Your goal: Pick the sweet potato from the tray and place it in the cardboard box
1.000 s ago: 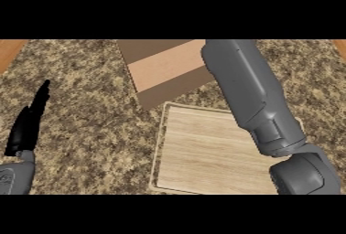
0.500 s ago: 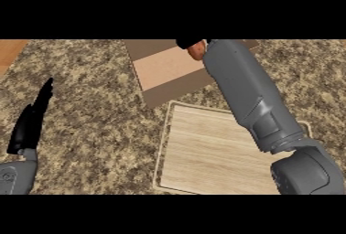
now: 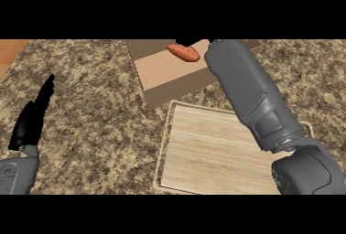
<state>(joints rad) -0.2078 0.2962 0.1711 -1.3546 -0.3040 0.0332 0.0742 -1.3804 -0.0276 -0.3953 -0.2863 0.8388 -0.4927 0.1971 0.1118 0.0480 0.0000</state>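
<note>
We're holding our right hand at the far side of the cardboard box. The sweet potato is showing inside the box's outline, right by that hand, and we can't tell if we're gripping it. The wooden tray is sitting just below the box. Our left hand is resting at the left, fingers straight.

One head view looks steeply down, close over the counter.

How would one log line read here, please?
sweet potato: at cardboard box, off tray; right robot hand: beside it; left robot hand: resting open
</note>
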